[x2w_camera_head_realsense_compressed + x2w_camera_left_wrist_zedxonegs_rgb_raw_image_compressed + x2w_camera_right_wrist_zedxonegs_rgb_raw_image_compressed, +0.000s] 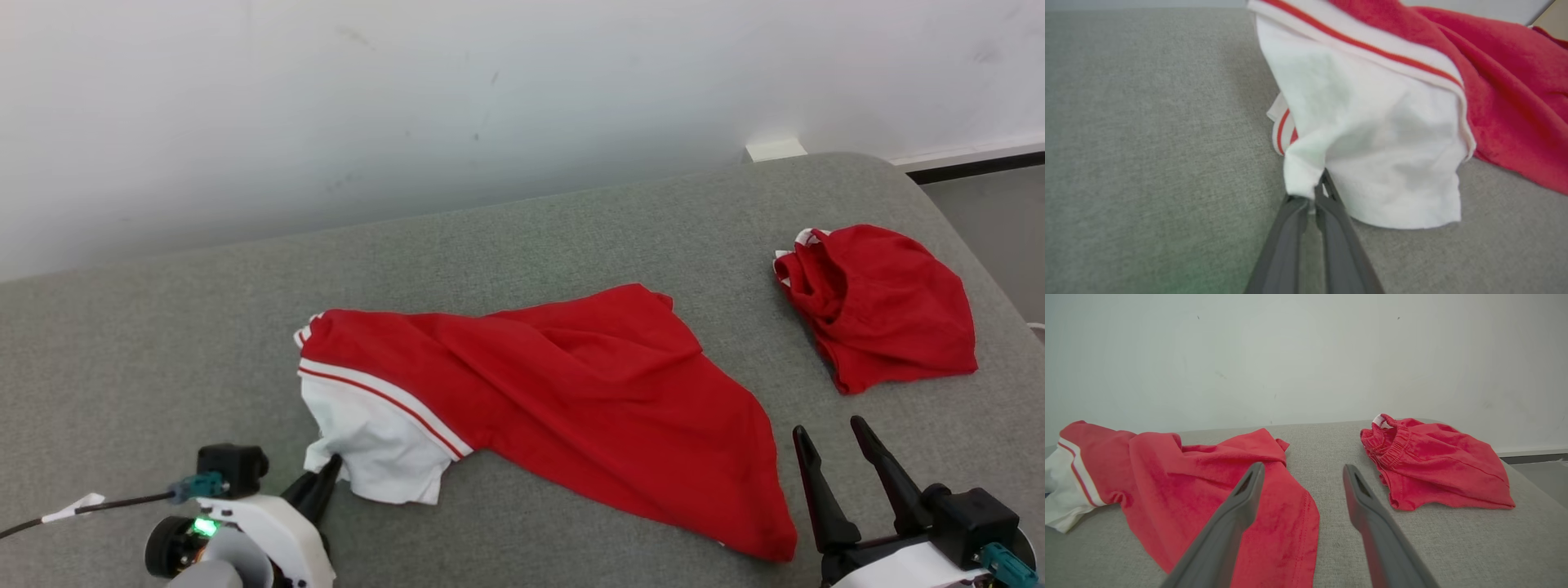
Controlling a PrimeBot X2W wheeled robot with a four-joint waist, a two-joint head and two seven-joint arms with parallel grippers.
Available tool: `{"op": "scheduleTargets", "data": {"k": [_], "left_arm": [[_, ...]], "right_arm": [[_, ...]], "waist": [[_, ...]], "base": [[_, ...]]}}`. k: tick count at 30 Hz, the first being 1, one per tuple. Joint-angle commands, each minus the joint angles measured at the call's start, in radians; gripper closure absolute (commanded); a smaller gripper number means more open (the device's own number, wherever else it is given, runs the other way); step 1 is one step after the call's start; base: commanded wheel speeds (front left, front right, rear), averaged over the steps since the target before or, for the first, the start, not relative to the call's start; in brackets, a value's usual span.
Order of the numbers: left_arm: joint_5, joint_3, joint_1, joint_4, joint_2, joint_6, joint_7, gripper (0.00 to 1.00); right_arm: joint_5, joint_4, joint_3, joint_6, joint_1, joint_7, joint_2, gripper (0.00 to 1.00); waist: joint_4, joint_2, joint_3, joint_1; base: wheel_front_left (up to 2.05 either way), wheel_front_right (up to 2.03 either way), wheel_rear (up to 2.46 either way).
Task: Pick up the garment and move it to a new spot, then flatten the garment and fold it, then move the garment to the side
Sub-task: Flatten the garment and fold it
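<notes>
The garment (pixel 571 392) lies spread across the middle of the table (pixel 163 343), its sleeve (pixel 367 441) at the left end. A second garment (pixel 886 306) lies bunched well apart from it, farther back on the right, near the table's edge. The wall (pixel 408 98) stands behind the table; the left pincer (pixel 333 465) is at the near left with the sleeve's near corner between its fingers, and the right pincer (pixel 829 426) is at the near right, just beside the garment's near right corner and in front of the second garment.

Red, white-sleeved garment (pixel 571 384) lies crumpled on the grey surface (pixel 163 343).
</notes>
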Motion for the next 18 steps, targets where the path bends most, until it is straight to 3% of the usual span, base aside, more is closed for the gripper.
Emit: {"op": "scheduleTargets", "data": {"k": [1,9,18], "left_arm": [[-0.003,-0.009,-0.017,0.008,-0.001,-0.003,-0.003,1.00],[-0.007,-0.072,-0.049,-0.029,0.027,-0.007,0.036,1.00],[-0.107,-0.086,0.058,-0.248,0.149,0.009,0.243,1.00]], "right_arm": [[0.001,0.004,0.001,-0.002,-0.009,-0.002,0.001,0.00],[-0.011,0.009,-0.012,-0.002,0.012,-0.002,-0.002,0.00],[-0.014,0.006,-0.088,-0.002,0.072,-0.001,-0.028,0.00]], "waist": [[0.006,0.0000,0.000,-0.0001],[0.063,0.0000,-0.039,-0.0001],[0.146,0.0000,-0.104,-0.0001]], "base": [[0.00,0.00,0.00],[0.00,0.00,0.00],[0.00,0.00,0.00]]}}
